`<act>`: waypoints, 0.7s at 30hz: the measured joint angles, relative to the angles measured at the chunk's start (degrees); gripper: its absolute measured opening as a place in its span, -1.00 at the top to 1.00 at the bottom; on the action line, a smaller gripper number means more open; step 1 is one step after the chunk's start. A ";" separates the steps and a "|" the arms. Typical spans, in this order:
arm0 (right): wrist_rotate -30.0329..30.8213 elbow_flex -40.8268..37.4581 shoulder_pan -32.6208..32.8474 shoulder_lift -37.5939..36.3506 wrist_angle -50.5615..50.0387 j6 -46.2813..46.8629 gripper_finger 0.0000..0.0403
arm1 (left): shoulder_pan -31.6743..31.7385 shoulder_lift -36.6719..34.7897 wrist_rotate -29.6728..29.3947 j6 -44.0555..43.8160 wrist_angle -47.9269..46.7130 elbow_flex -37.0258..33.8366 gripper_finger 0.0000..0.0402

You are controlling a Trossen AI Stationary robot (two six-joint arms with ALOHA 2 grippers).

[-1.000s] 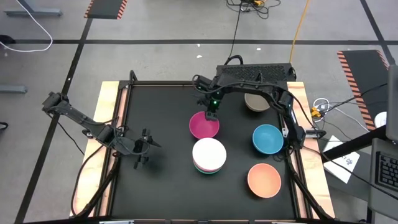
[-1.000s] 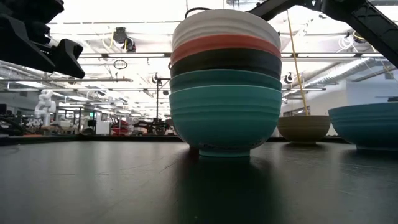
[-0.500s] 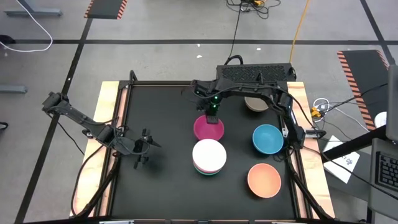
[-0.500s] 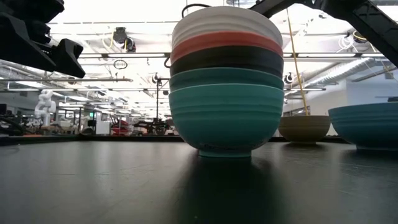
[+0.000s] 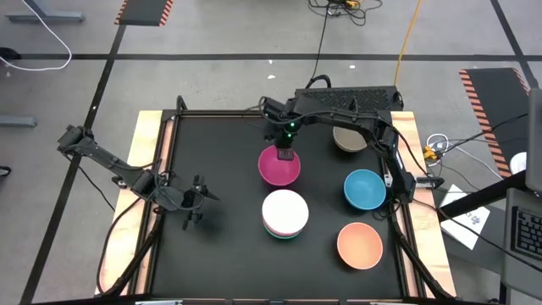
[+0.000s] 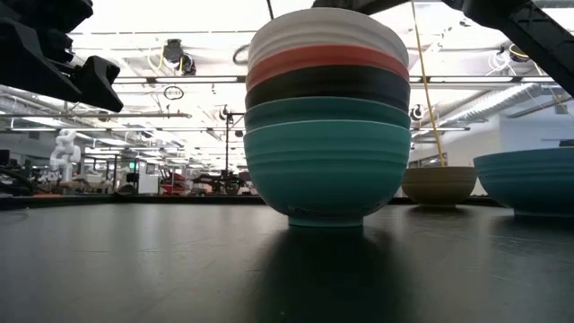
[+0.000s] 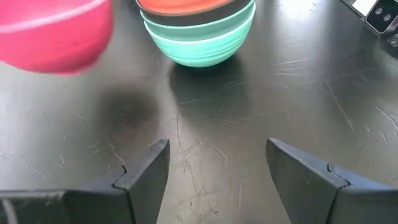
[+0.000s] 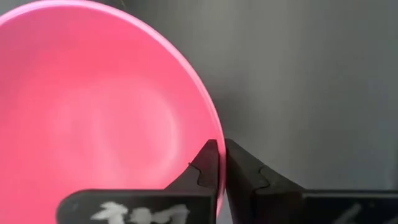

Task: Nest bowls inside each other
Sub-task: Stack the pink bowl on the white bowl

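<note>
The right gripper (image 5: 286, 155) pinches the far rim of the magenta bowl (image 5: 279, 167), fingers closed on its edge, just behind the stack (image 5: 284, 213) of nested bowls (white on top, then red, black, dark green and turquoise, as the low view shows). The blue bowl (image 5: 365, 189), peach-orange bowl (image 5: 360, 245) and grey-brown bowl (image 5: 348, 140) sit apart on the right of the counter (image 5: 220, 169). The left gripper (image 5: 200, 202) waits open at the left.

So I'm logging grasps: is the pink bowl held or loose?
Held: the right tool is shut on the pink bowl rim, seen in the right wrist view.
</note>
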 joint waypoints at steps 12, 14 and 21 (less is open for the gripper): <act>6.22 16.40 2.75 0.00 -21.30 6.44 1.00 | 0.01 0.00 0.00 0.16 0.35 0.00 -0.34; 6.15 18.25 3.64 -0.33 -24.07 8.29 1.00 | 0.01 0.00 0.02 0.07 0.39 0.00 -0.34; 1.30 17.37 8.84 -5.98 -25.79 16.01 1.00 | -0.05 0.00 0.07 -0.79 0.55 0.00 -0.34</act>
